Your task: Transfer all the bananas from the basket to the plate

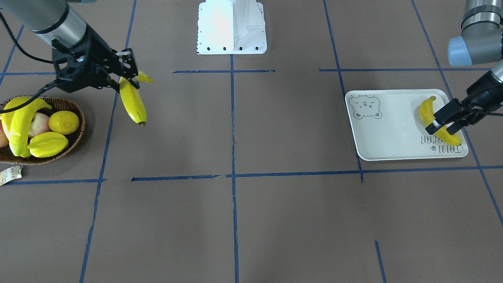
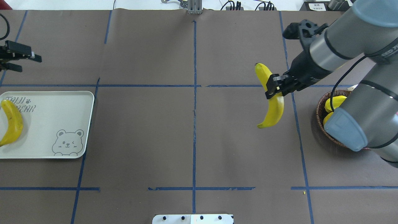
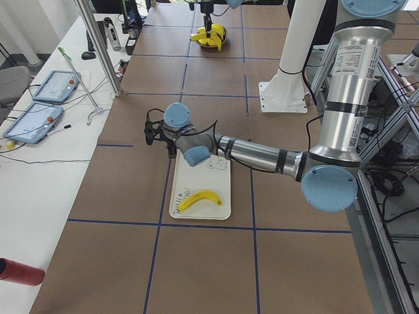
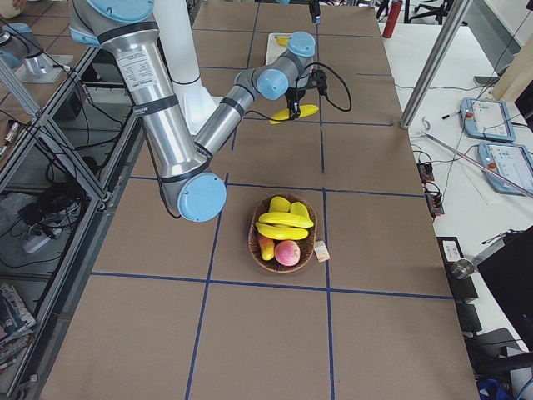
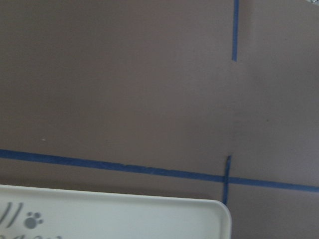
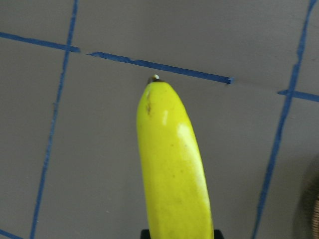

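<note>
Carry step: my right claw (image 2: 275,90) clamped on banana (image 2: 273,109), airborne right of centre, overhead view. Left claw (image 2: 31,64) spread, empty, upper left. Second banana (image 2: 12,123) on plate (image 2: 62,102); more bananas (image 1: 19,122) in basket (image 1: 76,143). Next: hand to left claw.

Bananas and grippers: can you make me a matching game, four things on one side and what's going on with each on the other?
Things: 1 lemon; 2 right gripper; 3 left gripper; 4 plate.
States: A open, holding nothing; B has the lying banana on it; C in the basket; D shut on the lifted banana.
Pairs: 1-C, 2-D, 3-A, 4-B.
</note>
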Robot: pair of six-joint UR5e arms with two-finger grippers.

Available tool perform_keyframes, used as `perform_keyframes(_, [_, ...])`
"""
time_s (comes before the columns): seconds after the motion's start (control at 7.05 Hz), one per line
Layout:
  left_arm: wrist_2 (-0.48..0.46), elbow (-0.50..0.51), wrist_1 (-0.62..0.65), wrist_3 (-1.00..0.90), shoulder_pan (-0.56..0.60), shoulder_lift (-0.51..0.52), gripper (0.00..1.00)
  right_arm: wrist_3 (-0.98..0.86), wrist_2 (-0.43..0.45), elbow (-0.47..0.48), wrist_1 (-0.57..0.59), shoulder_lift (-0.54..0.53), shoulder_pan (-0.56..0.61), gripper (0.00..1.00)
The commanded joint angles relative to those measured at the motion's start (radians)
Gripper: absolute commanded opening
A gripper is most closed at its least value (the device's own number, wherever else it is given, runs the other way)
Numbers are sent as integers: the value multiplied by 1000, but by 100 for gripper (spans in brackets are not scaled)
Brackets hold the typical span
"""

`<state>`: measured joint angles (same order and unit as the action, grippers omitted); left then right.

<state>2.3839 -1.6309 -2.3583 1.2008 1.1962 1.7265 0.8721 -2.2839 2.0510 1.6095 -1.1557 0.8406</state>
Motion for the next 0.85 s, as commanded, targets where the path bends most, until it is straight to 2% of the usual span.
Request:
perform_keyframes(0.0, [0,-38,-4,275,-96,131,100,221,116,-12,-132,65,-119,1])
perform_keyframes(0.14, [-17,-65,-16,389,-180,172,100,267,150,-9,-134,89,-136,1])
perform_keyframes(0.28, [-88,-70,-83,536,-231,223,100,292,170,-12,-134,115,-155,1])
perform_keyframes(0.43, [-167,-72,-148,662,-297,261,100,336,232,-12,-134,138,-194,1])
perform_keyframes(0.57, [-242,-85,-177,748,-354,303,99,347,262,-12,-134,148,-221,1])
perform_keyframes(0.71, [-253,-84,-177,760,-377,339,99,349,267,-14,-134,158,-238,1])
